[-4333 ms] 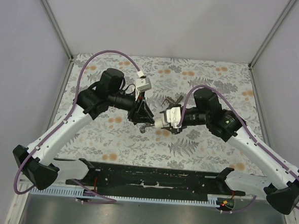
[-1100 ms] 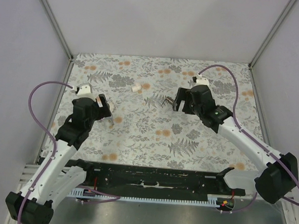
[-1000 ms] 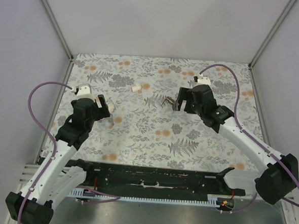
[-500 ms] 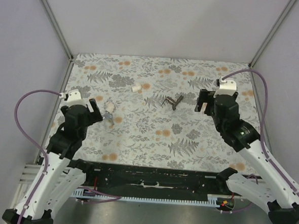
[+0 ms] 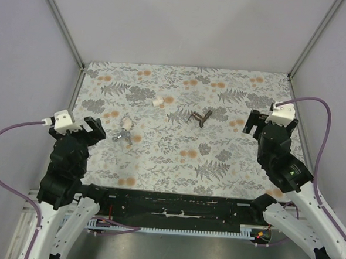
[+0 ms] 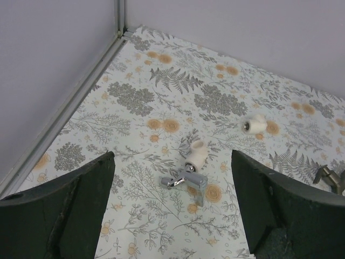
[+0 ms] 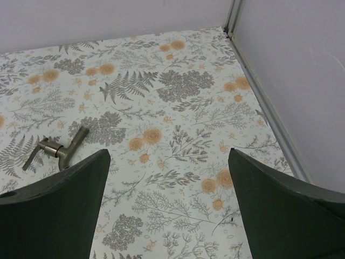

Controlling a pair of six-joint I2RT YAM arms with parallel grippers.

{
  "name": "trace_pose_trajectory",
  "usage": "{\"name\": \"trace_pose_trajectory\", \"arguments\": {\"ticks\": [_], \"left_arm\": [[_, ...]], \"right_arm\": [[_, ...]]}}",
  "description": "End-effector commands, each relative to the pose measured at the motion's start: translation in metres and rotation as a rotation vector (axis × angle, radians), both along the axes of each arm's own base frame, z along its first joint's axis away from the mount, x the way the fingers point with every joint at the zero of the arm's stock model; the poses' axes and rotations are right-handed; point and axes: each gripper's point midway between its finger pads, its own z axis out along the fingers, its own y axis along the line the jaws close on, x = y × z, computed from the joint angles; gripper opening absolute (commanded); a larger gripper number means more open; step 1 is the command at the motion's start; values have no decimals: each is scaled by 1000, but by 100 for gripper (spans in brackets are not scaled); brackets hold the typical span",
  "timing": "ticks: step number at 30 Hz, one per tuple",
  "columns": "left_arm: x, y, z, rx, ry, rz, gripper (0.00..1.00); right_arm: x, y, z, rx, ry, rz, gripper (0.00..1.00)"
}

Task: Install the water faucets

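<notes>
floral-print cloth covers the table (image 5: 177, 159), boxed in by plain grey walls with metal corner posts. seen from above, the left gripper (image 5: 95, 129) hangs over the left edge of the cloth, its jaws spread wide with nothing between them. the right gripper (image 5: 257, 119) hangs over the right edge, also wide apart and empty.

a chrome faucet (image 5: 121, 136) lies on the cloth just right of the left gripper, not touched by it. in the left wrist view it sits at lower centre, between the two dark fingers (image 6: 81, 210) but beyond them, on its side. a white cylinder (image 6: 197, 155) touches its upper end. a second white cylinder (image 5: 158, 101) lies apart, higher in the frame and a little to the right.

a darker faucet (image 5: 199, 117) lies near the middle of the cloth, well apart from both grippers. in the right wrist view it shows at the left edge, just above the left finger (image 7: 54, 210), flat on the print with its handle pointing to the upper right.
</notes>
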Motion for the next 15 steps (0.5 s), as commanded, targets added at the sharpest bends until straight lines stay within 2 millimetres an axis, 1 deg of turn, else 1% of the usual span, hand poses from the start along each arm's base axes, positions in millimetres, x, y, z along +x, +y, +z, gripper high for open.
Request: {"name": "trace_pose_trajectory", "arguments": {"ticks": [1,5,9,15], "left_arm": [[-4,12,19,24,-82,52,93],[-6,14,17,38,-79,57,93],[-11,19,17,44,-85,73,93],[-9,21,12,47,-91,90,93]], "right_arm": [[4,-5,10,11,-38,-53,98],[7,-1,8,33,-45,-44,98],[8,-1,9,29,-51,-43,98],[10,1,10,17,-56,-27,98]]}}
